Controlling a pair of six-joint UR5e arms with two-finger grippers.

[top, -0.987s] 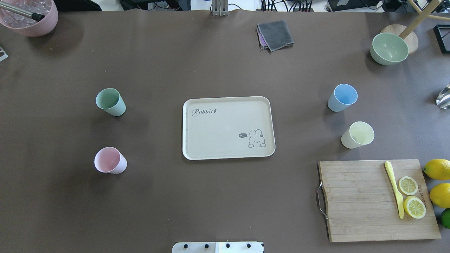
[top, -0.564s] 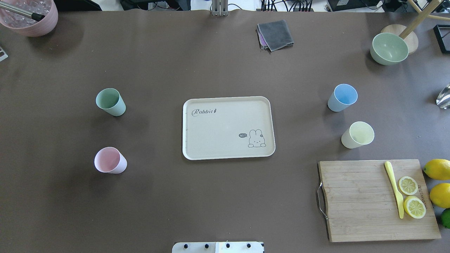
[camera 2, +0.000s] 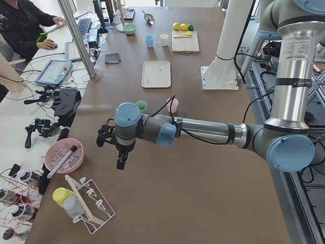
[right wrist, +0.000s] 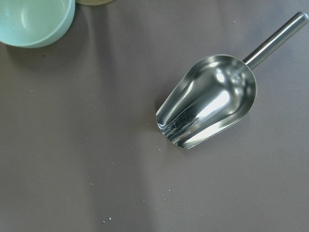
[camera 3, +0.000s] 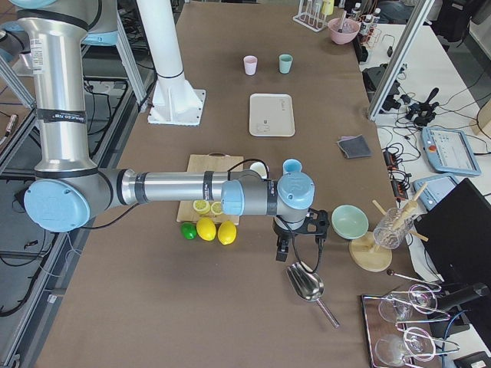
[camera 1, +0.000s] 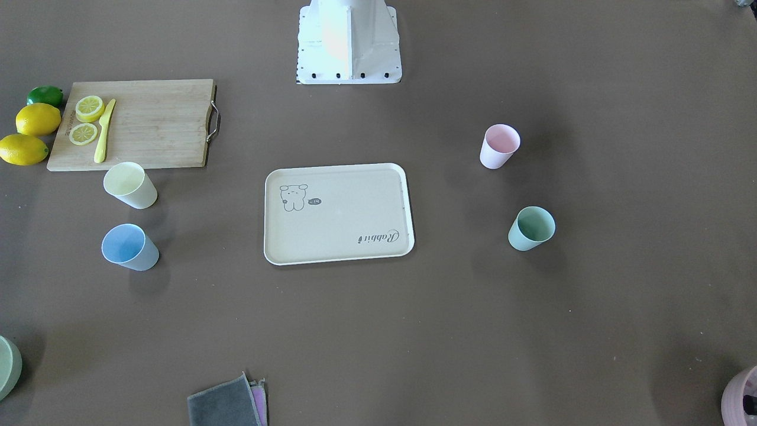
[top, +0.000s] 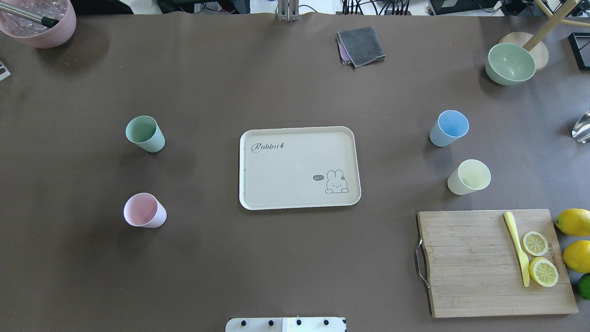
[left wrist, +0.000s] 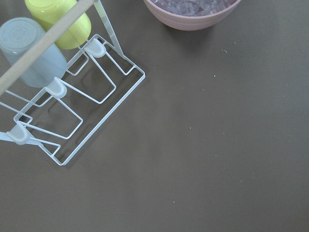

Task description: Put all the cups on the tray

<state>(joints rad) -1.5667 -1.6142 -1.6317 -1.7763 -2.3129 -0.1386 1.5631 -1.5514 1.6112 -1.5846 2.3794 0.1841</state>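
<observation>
The cream rabbit tray [top: 295,161] lies bare at the table's middle. The mint green cup [top: 145,133] and the pink cup [top: 144,210] stand left of it. The light blue cup [top: 449,128] and the yellow cup [top: 469,177] stand right of it. All are upright and apart from the tray. My left gripper [camera 2: 121,162] shows only in the exterior left view, hanging over the table's left end near the mauve container; it is open. My right gripper [camera 3: 282,251] shows only in the exterior right view, above a metal scoop; it is open.
A wooden cutting board [top: 470,267] with lemon slices and a yellow knife lies front right, lemons [top: 574,221] beside it. A pale-green bowl [top: 510,63] and a grey cloth [top: 361,46] sit at the back. A mauve container [top: 39,23] and a wire rack [left wrist: 72,111] are far left.
</observation>
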